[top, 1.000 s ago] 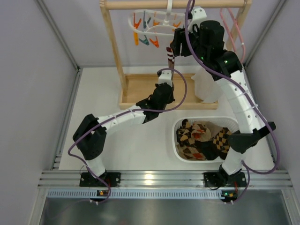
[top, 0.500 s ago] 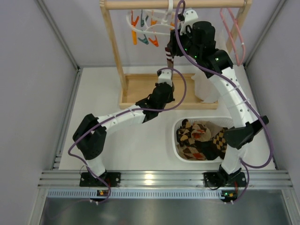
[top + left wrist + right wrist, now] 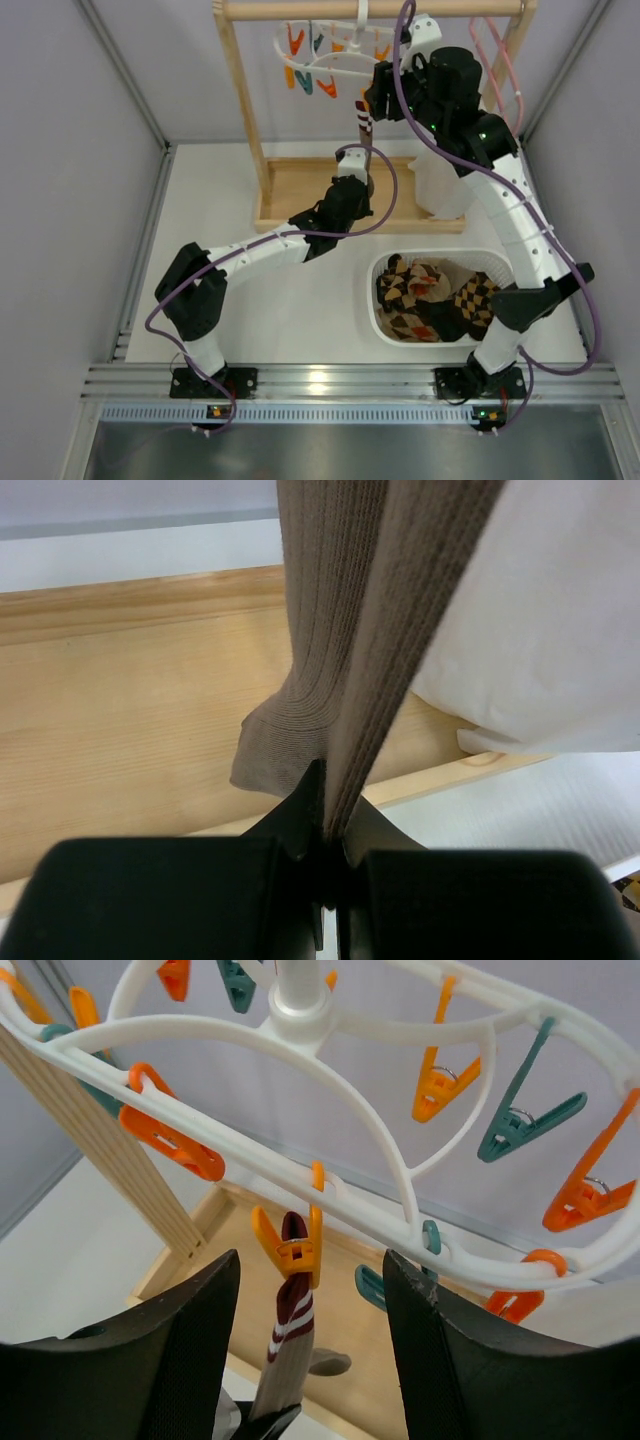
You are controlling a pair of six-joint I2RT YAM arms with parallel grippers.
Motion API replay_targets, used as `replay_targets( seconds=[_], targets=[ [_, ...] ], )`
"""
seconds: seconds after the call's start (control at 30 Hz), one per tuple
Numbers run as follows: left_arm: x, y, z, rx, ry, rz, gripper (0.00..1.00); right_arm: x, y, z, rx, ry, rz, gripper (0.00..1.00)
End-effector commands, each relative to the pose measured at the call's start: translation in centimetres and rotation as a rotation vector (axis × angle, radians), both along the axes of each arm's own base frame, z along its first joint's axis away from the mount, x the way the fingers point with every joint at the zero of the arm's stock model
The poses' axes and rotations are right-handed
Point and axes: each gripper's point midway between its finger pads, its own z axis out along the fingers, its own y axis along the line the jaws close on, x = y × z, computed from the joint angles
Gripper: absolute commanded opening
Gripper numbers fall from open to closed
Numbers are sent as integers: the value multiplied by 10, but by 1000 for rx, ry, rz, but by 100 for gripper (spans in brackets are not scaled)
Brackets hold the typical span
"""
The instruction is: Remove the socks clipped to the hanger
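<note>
Your left gripper point(image 3: 330, 832) was clamped on the sock point(image 3: 335, 630). Your right gripper point(image 3: 310, 1265) stood partly open by the hanger's point(image 3: 400, 1175) clip point(image 3: 292, 1247) holding it.

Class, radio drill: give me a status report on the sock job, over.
Left gripper shut on brown sock. Right gripper open, astride orange clip holding sock's cuff on hanger. White garment close beside.
</note>
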Motion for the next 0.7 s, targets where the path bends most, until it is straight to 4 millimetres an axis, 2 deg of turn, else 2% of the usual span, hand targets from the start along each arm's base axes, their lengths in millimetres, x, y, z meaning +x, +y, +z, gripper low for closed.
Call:
replay_targets(
  seconds=[0.0, 0.17, 0.3, 0.67],
  targets=[
    [1, -5, 7, -23, -9, -14, 0, -17, -16, 56, 65, -143, -5, 57],
    [1, -4, 8, -23, -11, -15, 0, -21, -6, 59, 78, -149, 39, 58],
    [1, -4, 10, -22, -15, -16, 0, -11, 8, 49, 61, -126, 73, 58],
    [0, -3, 11, -23, -16, -19, 0, -2, 22, 41, 60, -118, 89, 55]
  ],
)
